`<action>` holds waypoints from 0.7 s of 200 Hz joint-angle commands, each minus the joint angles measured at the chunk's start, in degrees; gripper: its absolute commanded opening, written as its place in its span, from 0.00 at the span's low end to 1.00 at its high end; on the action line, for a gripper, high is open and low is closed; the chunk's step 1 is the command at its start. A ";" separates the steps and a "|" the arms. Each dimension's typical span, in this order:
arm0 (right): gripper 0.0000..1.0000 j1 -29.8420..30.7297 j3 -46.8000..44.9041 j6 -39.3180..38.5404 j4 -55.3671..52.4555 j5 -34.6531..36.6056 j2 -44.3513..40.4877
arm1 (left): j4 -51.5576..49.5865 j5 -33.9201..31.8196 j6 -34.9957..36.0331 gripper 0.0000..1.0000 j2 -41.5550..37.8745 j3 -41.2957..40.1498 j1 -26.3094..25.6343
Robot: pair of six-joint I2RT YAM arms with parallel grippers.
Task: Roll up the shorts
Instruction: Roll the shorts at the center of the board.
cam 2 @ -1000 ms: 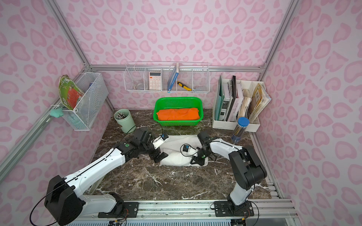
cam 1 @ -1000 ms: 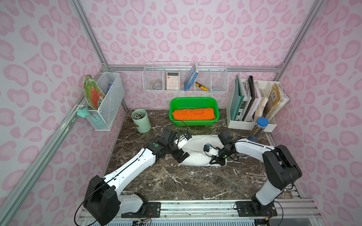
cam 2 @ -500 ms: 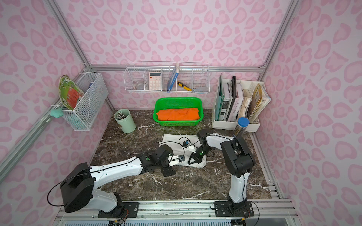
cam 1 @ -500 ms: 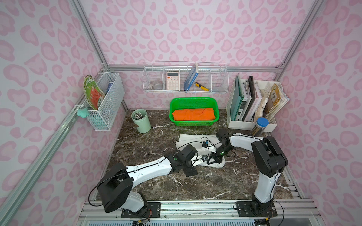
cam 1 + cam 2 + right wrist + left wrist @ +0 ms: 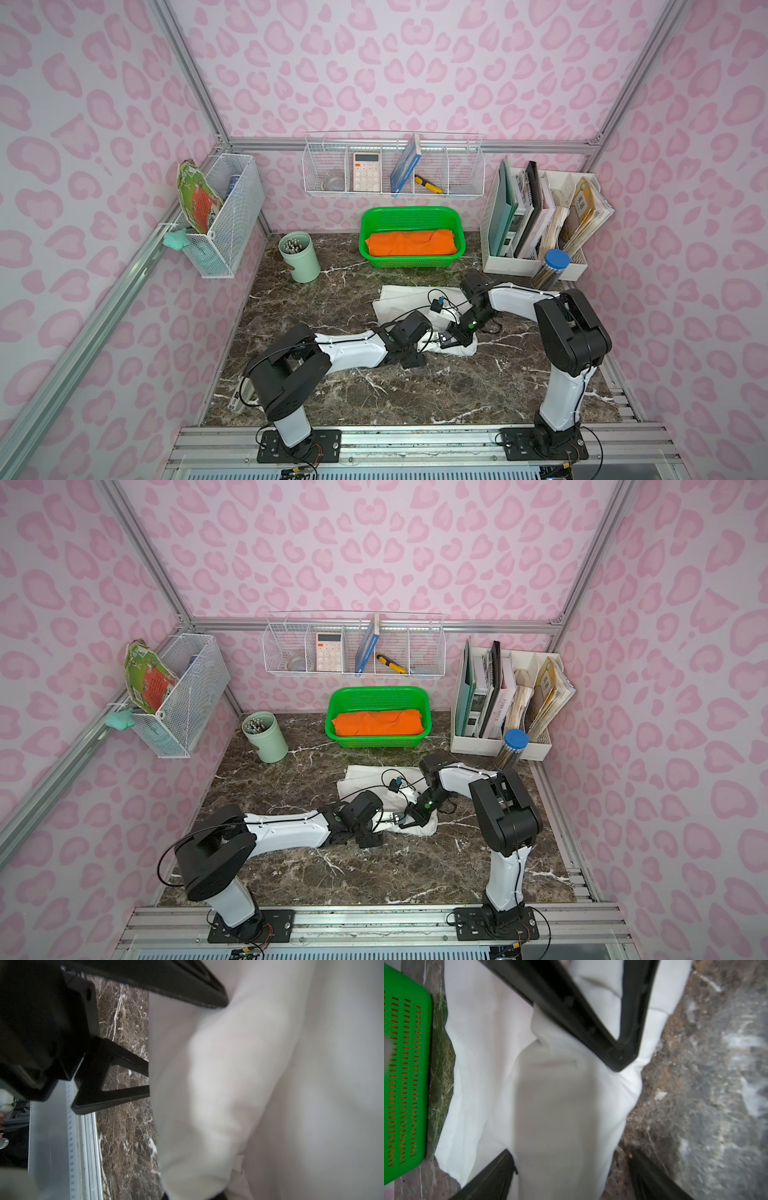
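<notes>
- Left wrist view shows the left gripper (image 5: 571, 1156) with its two black fingers (image 5: 492, 1176) set wide apart; a soft raised fold of the white fabric shorts (image 5: 483, 1068) lies between them, and the cloth does not look pinched on either side
- The right gripper (image 5: 619, 1061) comes in from the opposite side in that view, with its black tip drawn narrow and clamped on the shorts' edge, and the fabric puckers around it
- In both top views the shorts (image 5: 399, 299) (image 5: 365, 779) lie on the dark brown marble tabletop (image 5: 374, 390) (image 5: 353, 875), right of centre and in front of the green plastic basket (image 5: 409, 214) (image 5: 376, 692)
- A strip of bare stone separates the shorts from the basket
- The far part of the shorts lies flat, while the near part is bunched where the two grippers meet, with the right gripper (image 5: 453, 338) low on the cloth
- A folded bright orange cloth (image 5: 411, 243) lies inside the basket
- Right wrist view is mostly filled with blurred white fabric (image 5: 249, 1084); a triangular black finger (image 5: 108, 1086) of the left gripper reaches the cloth's edge from the side
- A pale green cup of pens (image 5: 300, 259) stands at the far left of the tabletop, well apart from the shorts
</notes>
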 commanded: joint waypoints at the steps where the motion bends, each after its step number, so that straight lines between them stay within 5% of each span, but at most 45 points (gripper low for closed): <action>1: 0.00 -0.10 -0.95 -0.81 2.05 5.89 -0.76 | -2.85 1.90 -1.13 0.69 1.69 0.09 0.70; 17: 0.00 -0.22 -1.36 -0.70 2.86 6.05 -1.35 | -3.46 2.71 -1.84 0.46 2.28 0.21 1.10; 36: 0.00 -0.29 -2.14 0.11 4.42 6.84 -2.17 | -5.14 3.78 -2.68 0.29 2.72 0.95 1.51; 72: 0.01 -1.82 -4.12 1.95 8.33 7.48 -5.06 | -7.64 4.58 -4.03 0.19 3.21 2.10 1.69; 84: 0.25 -2.90 -4.51 1.98 9.19 6.05 -6.15 | -7.93 4.69 -4.31 0.19 2.86 2.17 1.74; 103: 0.96 -3.88 -6.20 2.21 11.89 5.86 -8.70 | -8.89 4.58 -4.75 0.18 2.51 2.41 1.75; 140: 0.98 -4.46 -8.83 3.00 15.90 9.90 -13.75 | -10.48 4.61 -5.45 0.16 1.88 2.80 1.79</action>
